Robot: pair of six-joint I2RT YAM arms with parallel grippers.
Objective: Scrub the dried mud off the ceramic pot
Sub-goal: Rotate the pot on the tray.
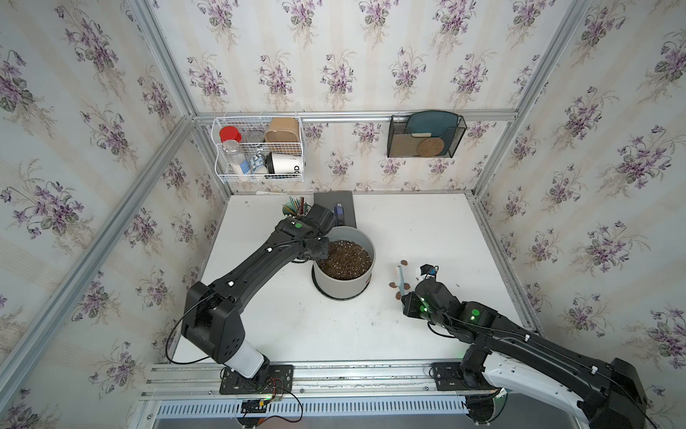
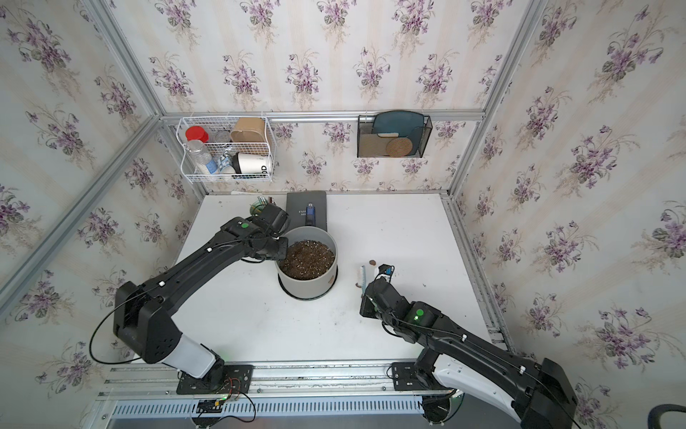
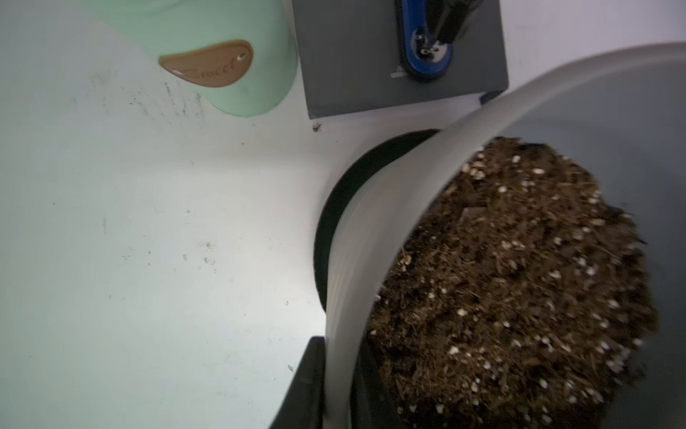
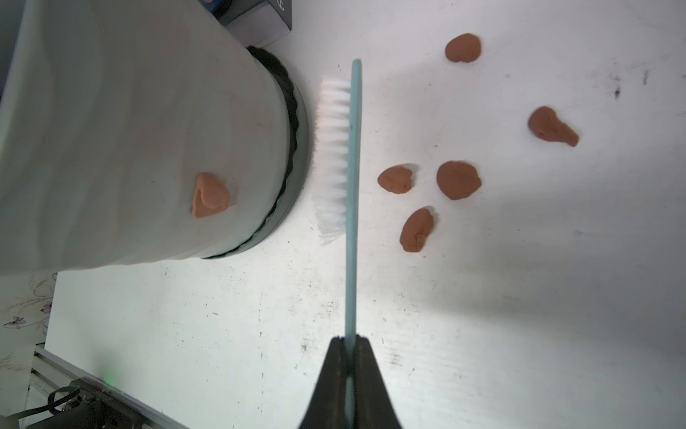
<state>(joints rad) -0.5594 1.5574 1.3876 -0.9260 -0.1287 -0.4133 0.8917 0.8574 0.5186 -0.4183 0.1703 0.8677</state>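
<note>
Broadly, the matte white table [image 1: 408,230] is showing grey scuffs and scattered specks. At its middle the ceramic pot [image 1: 345,286] is standing upright: a wide, gently rippled, pale grey-white cylinder. It is holding coarse dark soil [image 1: 343,260] flecked with white grains, and it is sitting in a black round saucer [image 3: 334,208] with a scalloped edge. Just right of the pot a brush [image 4: 352,185] is hanging in the air, its thin pale-teal handle carrying a row of soft white bristles. Those are pointing at the pot's lower wall, close to it but apart. The dried mud [image 4: 209,197] is clinging as one folded reddish-brown lump low on the pot's right side, and five flat, rounded lumps are lying on the table right of the brush.

Reaching in from the near left, the left arm is stretching out long. The left gripper [image 3: 340,341] is straddling the pot's far-left rim, one finger outside and one over the soil, pinching the wall. From the near right, the right arm is bending low. The right gripper [image 4: 350,340] is clenching the brush handle's end.
</note>
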